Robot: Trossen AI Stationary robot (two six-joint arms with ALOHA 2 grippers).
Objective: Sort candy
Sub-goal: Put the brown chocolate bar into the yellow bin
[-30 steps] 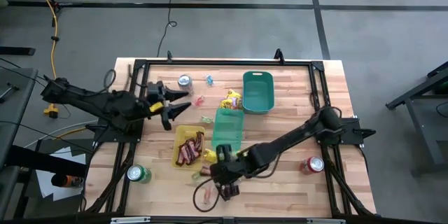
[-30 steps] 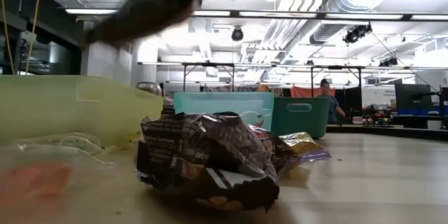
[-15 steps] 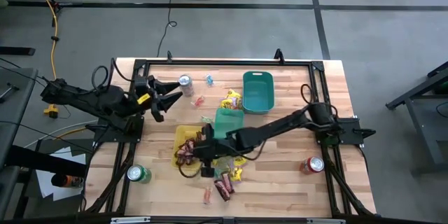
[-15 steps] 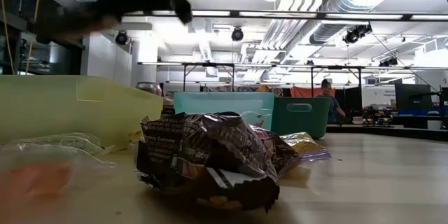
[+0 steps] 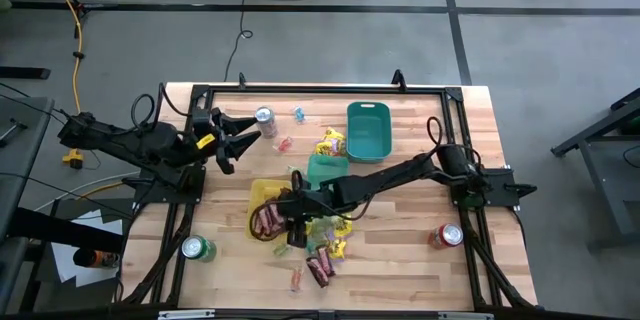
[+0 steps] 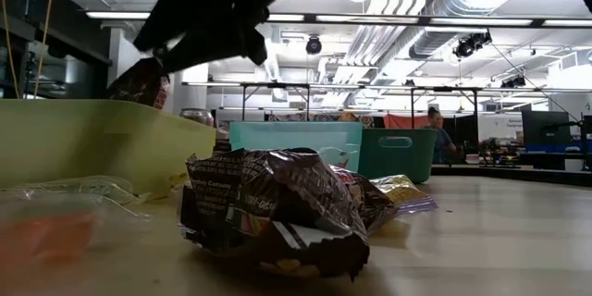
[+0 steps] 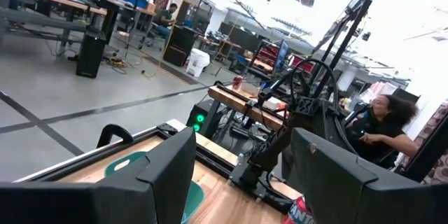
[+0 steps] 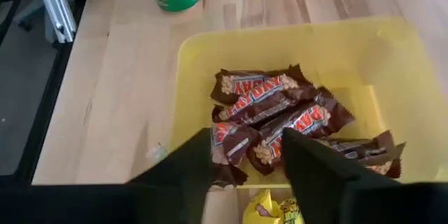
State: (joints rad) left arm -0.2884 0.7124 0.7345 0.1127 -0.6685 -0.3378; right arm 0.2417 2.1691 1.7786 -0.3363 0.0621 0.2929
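Over the yellow tray (image 5: 258, 196), the right gripper (image 8: 246, 155), jaws apart, releases a bar (image 8: 234, 144); next, fetch loose candy (image 5: 320, 266). Left gripper (image 5: 238, 132) waits wide.

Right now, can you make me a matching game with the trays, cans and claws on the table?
Things:
1. yellow tray
2. dark teal tray
3. green can
4. right claw

Descriptions:
A. standing at the table's near left corner
B. hanging over the yellow tray, fingers apart
C. holding a pile of dark red-brown bars
D. nothing visible inside it, at the far side of the table

Pairs: 1-C, 2-D, 3-A, 4-B
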